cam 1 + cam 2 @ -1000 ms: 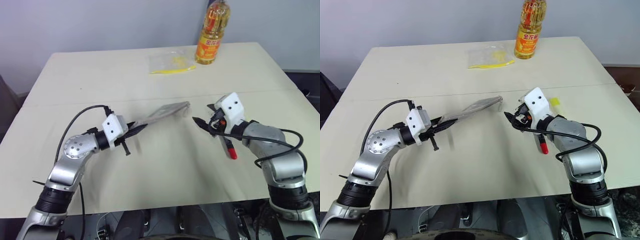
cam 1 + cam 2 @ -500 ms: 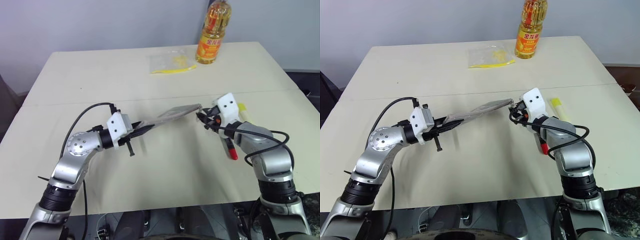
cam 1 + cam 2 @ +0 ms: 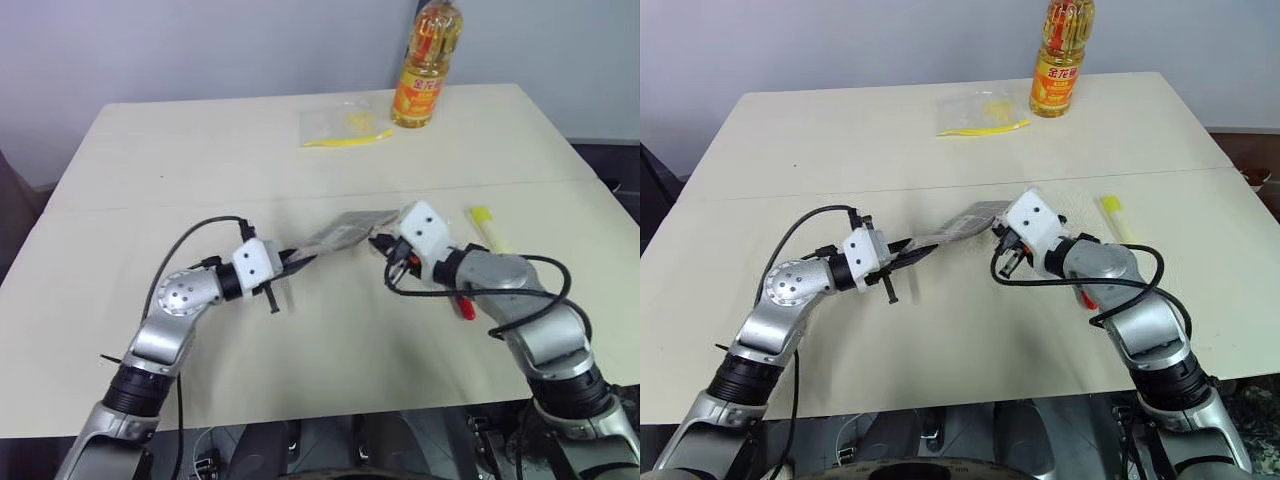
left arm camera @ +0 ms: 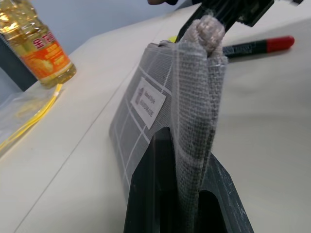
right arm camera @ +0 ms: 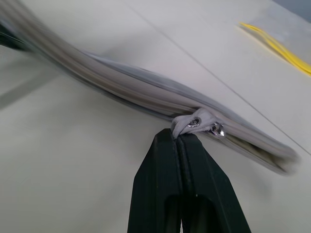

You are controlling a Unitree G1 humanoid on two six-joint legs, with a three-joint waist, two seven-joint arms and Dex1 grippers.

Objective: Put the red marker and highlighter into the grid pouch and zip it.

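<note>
right claw [image 5: 179, 138] pinching zipper tab [image 5: 192, 124], grid pouch [image 4: 146, 104]

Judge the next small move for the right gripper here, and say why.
Probably drag the pull tab along the zipper toward the left gripper, to open the grid pouch. The right gripper is shut on the tab, the left pinches the far end, and the red marker and highlighter lie outside.
</note>
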